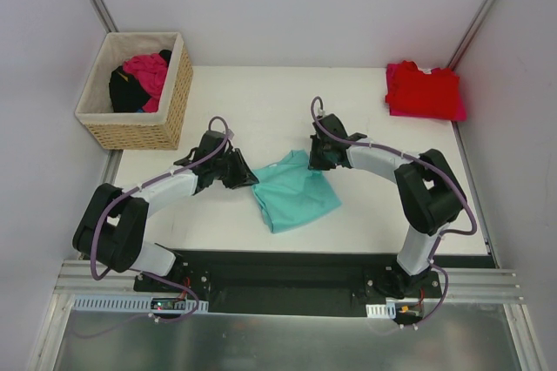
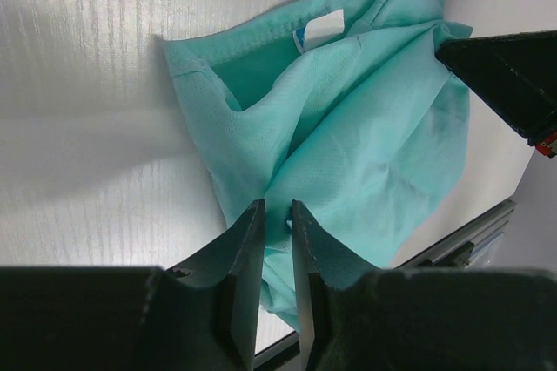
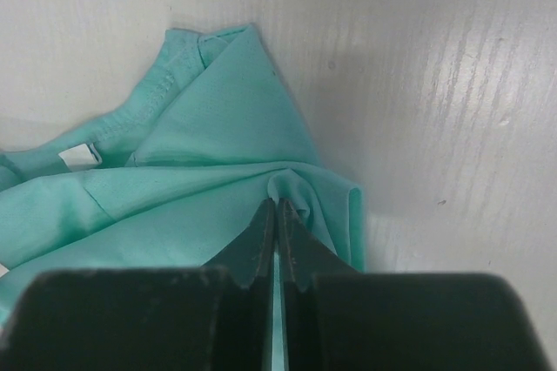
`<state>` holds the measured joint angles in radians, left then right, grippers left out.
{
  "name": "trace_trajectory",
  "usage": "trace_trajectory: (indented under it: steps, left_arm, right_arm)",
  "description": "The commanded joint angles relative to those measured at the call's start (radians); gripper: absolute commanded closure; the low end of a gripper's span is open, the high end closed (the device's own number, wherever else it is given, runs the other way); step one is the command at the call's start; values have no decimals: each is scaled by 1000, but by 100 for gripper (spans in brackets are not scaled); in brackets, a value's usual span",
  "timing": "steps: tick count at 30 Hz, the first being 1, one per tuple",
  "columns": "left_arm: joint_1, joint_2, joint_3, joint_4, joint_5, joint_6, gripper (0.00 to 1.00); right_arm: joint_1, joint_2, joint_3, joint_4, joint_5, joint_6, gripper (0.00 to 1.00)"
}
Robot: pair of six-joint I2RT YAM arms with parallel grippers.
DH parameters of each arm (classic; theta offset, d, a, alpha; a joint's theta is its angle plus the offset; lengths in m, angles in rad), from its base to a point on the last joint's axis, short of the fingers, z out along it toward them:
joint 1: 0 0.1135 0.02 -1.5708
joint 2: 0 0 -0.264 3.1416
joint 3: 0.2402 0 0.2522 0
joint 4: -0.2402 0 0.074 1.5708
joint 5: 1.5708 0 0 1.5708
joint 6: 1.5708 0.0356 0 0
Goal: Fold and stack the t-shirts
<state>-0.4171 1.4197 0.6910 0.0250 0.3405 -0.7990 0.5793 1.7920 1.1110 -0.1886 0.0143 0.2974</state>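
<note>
A crumpled teal t-shirt point(image 1: 296, 197) lies on the white table between my two arms. My left gripper point(image 1: 246, 175) is at its left edge; in the left wrist view the jaws point(image 2: 277, 207) stand close together with a fold of the teal t-shirt point(image 2: 365, 145) between them, not yet pinched. My right gripper point(image 1: 318, 162) is at the shirt's top right corner. In the right wrist view it point(image 3: 276, 204) is shut on a pucker of the teal cloth point(image 3: 209, 136). A folded red t-shirt point(image 1: 424, 91) lies at the far right corner.
A wicker basket point(image 1: 139, 131) stands at the far left, holding a magenta-pink shirt point(image 1: 148, 70) and a black garment point(image 1: 126, 92). The table's near edge and a black rail point(image 1: 287, 262) run just below the teal shirt.
</note>
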Motion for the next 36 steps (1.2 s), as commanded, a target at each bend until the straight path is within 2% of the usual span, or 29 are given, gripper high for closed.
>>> trace_trajectory:
  steps: [1, 2, 14, 22, 36]
  left_arm:
    - [8, -27, -2, 12, 29, 0, 93]
    - [6, -24, -1, 10, 29, 0, 100]
    - [8, -16, 18, 10, 25, 9, 100]
    - [11, -10, 71, -8, 12, 23, 100]
    - [37, -22, 65, -14, -11, 18, 100]
  right_arm:
    - [-4, 6, 39, -22, -2, 8, 99]
    - [-4, 6, 39, -23, -2, 9, 99]
    - [-6, -5, 55, -28, 12, 11, 99]
    - [-4, 15, 150, -66, 18, 5, 99]
    - [-15, 90, 245, -45, 15, 26, 99]
